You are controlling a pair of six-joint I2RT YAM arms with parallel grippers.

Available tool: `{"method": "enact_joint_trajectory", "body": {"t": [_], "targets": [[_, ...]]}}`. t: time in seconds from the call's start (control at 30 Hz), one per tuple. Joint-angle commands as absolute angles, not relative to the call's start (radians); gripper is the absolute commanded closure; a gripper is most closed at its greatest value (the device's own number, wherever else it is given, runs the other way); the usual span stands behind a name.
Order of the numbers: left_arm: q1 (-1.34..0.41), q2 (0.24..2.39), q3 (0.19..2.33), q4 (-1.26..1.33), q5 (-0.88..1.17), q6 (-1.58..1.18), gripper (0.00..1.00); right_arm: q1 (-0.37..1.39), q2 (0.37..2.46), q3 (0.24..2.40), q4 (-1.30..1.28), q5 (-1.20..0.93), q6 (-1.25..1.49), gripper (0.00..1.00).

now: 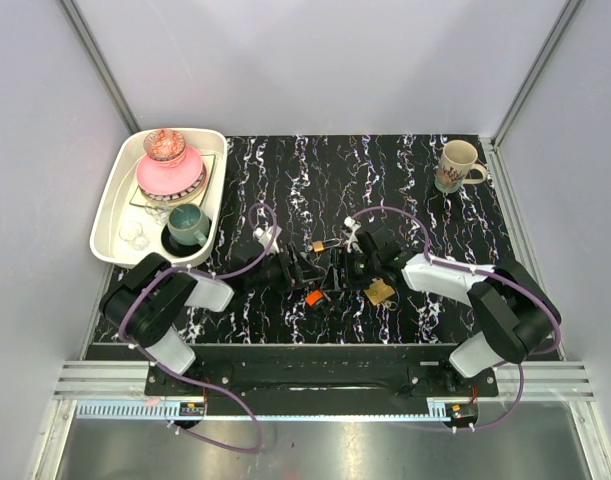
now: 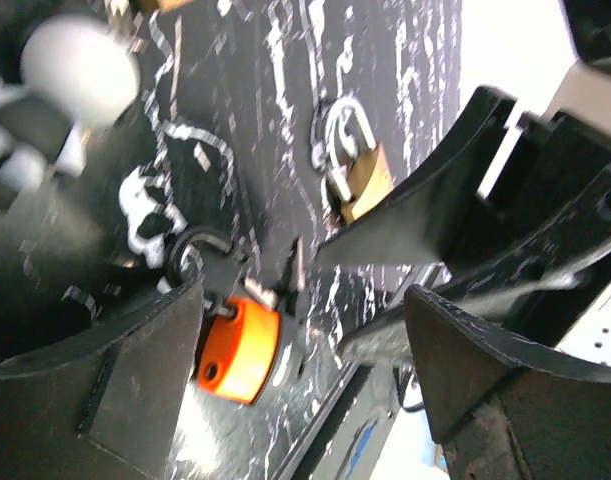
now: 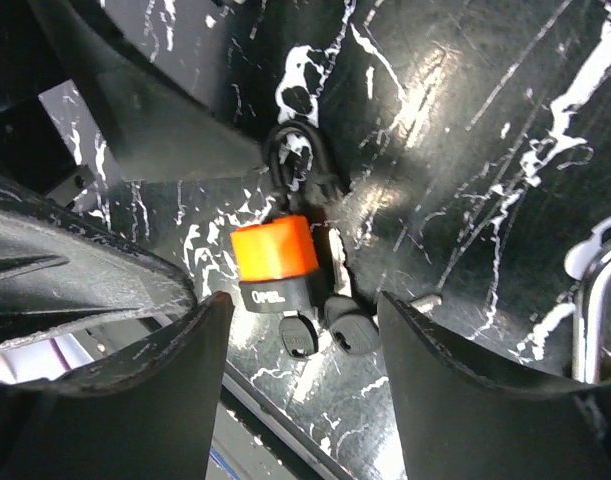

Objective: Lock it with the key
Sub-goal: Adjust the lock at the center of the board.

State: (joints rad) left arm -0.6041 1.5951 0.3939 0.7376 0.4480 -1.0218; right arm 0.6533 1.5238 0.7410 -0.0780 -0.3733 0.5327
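Right tool (image 3: 303, 312) is low over the surface (image 3: 465, 120), jaws spread and nothing pinched. A padlock (image 3: 274, 251) lies flat in the gap between them, its bright orange body easy to spot on the black marbled top. Left tool (image 2: 303, 300) comes in from the opposite side, also spread wide and empty, with the orange body just beside one of its fingers (image 2: 135, 390).

My read on handling: the key is a small, light, stiff thing, lying flat on a glossy top, so it will likely skid if nudged. The black head looks like the place to take it, squeezed across its flat faces with the metal blade left free for the lock. The black loop (image 3: 290, 160) is the orange padlock's stiff shackle, and the couple of small dark pieces at its other end are key heads.

Moving outward, the near brass padlock (image 1: 379, 291) sits just right of the key and the far padlock (image 1: 316, 245) just behind it. Both are smooth brass and surely heavier than the key, though either may slide when the key is pushed in. The tray (image 1: 110, 215) of dishes at the far left and the mug (image 1: 458, 165) at the far right are well apart from the action.
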Motion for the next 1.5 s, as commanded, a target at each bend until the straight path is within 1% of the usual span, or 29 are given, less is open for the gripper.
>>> {"method": "enact_joint_trajectory", "body": {"t": [0.0, 0.13, 0.17, 0.3, 0.37, 0.4, 0.43, 0.47, 0.5, 0.53, 0.73, 0.8, 0.9, 0.97, 1.03, 1.13, 1.2, 1.23, 1.3, 1.4, 1.47], "targets": [[-0.607, 1.640, 0.508, 0.819, 0.446, -1.008, 0.15, 0.661, 1.531, 0.712, 0.037, -0.422, 0.561, 0.34], [-0.607, 1.696, 0.578, 0.914, 0.495, -1.048, 0.17, 0.663, 1.528, 0.674, 0.127, -0.451, 0.610, 0.36], [-0.607, 1.716, 0.586, 0.934, 0.518, -1.057, 0.18, 0.663, 1.526, 0.654, 0.147, -0.454, 0.639, 0.37], [-0.586, 1.689, 0.604, 0.944, 0.551, -1.048, 0.22, 0.663, 1.511, 0.637, 0.172, -0.428, 0.663, 0.38], [-0.555, 1.636, 0.583, 0.849, 0.529, -0.993, 0.22, 0.663, 1.497, 0.647, 0.140, -0.407, 0.640, 0.38], [-0.546, 1.568, 0.574, 0.798, 0.516, -0.967, 0.22, 0.663, 1.494, 0.650, 0.134, -0.394, 0.634, 0.38], [-0.529, 1.531, 0.568, 0.667, 0.488, -0.913, 0.22, 0.661, 1.494, 0.655, 0.121, -0.391, 0.626, 0.38], [-0.525, 1.498, 0.566, 0.597, 0.470, -0.887, 0.22, 0.663, 1.497, 0.664, 0.117, -0.388, 0.615, 0.38], [-0.523, 1.424, 0.558, 0.474, 0.450, -0.861, 0.21, 0.663, 1.502, 0.667, 0.117, -0.391, 0.612, 0.38], [-0.525, 1.395, 0.552, 0.430, 0.425, -0.826, 0.21, 0.663, 1.515, 0.672, 0.117, -0.394, 0.611, 0.38], [-0.569, 1.169, 0.394, 0.322, 0.393, -0.831, 0.21, 0.663, 1.580, 0.693, 0.138, -0.436, 0.630, 0.40], [-0.578, 1.131, 0.317, 0.343, 0.391, -0.860, 0.21, 0.663, 1.589, 0.695, 0.141, -0.462, 0.641, 0.43], [-0.595, 1.094, 0.230, 0.406, 0.402, -0.929, 0.24, 0.666, 1.597, 0.683, 0.146, -0.483, 0.669, 0.45], [-0.606, 1.101, 0.204, 0.432, 0.405, -0.969, 0.28, 0.669, 1.592, 0.672, 0.141, -0.485, 0.678, 0.46], [-0.621, 1.129, 0.178, 0.504, 0.429, -1.005, 0.30, 0.672, 1.588, 0.667, 0.138, -0.488, 0.689, 0.47], [-0.641, 1.222, 0.175, 0.586, 0.440, -1.029, 0.32, 0.686, 1.574, 0.655, 0.150, -0.488, 0.716, 0.48], [-0.661, 1.301, 0.167, 0.683, 0.434, -1.046, 0.34, 0.698, 1.572, 0.646, 0.169, -0.482, 0.735, 0.51], [-0.664, 1.330, 0.164, 0.724, 0.433, -1.069, 0.35, 0.698, 1.574, 0.640, 0.173, -0.480, 0.755, 0.58], [-0.675, 1.424, 0.167, 0.817, 0.433, -1.089, 0.40, 0.701, 1.578, 0.632, 0.205, -0.482, 0.782, 0.63], [-0.675, 1.553, 0.169, 0.946, 0.434, -1.123, 0.48, 0.707, 1.591, 0.612, 0.264, -0.486, 0.837, 0.66], [-0.676, 1.603, 0.160, 1.027, 0.426, -1.153, 0.50, 0.712, 1.597, 0.606, 0.285, -0.488, 0.865, 0.67]]}}
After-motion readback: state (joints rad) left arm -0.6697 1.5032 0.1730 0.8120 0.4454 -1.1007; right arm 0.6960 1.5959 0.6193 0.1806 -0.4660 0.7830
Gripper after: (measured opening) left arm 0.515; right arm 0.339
